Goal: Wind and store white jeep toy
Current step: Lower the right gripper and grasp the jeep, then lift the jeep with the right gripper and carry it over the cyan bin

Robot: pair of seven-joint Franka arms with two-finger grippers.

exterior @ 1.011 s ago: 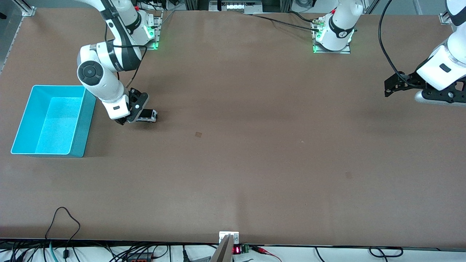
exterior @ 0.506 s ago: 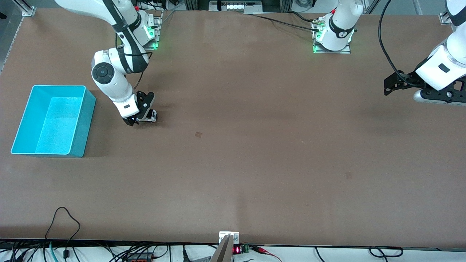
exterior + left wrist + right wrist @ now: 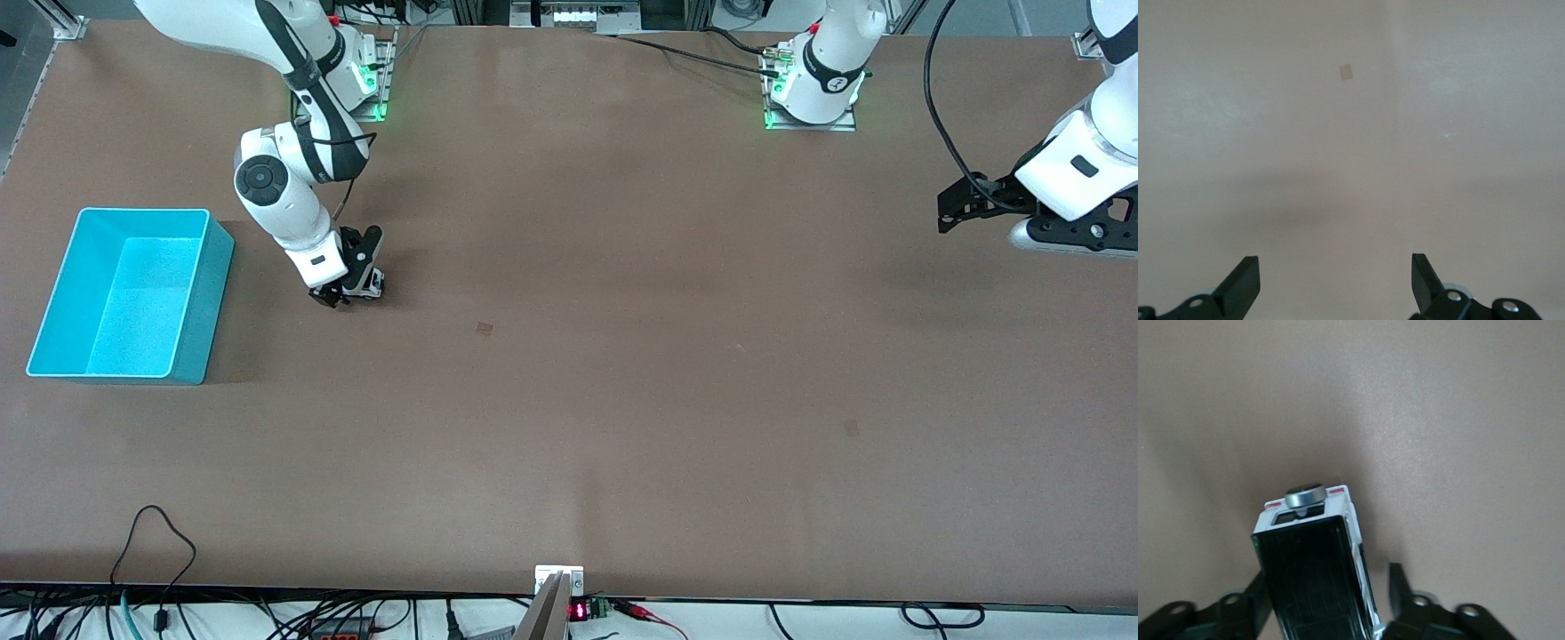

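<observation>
The white jeep toy [image 3: 370,284] stands on the brown table beside the turquoise bin [image 3: 216,267], toward the right arm's end. My right gripper [image 3: 345,290] is down at the table with its fingers on either side of the jeep. In the right wrist view the jeep's black roof [image 3: 1313,570] fills the space between the fingers of my right gripper [image 3: 1329,587]; a gap shows between one finger [image 3: 1399,583] and the jeep's side, so it is open. A round silver part [image 3: 1305,495] sticks out at the jeep's end. My left gripper [image 3: 944,215] [image 3: 1336,277] waits, open and empty.
The bin is empty and stands near the table's edge at the right arm's end. A small square mark [image 3: 484,329] lies on the table near the middle. Cables run along the table's front edge [image 3: 160,551].
My right gripper has come down over the jeep and now straddles it. The jeep has stayed in place. The left arm has barely moved.
</observation>
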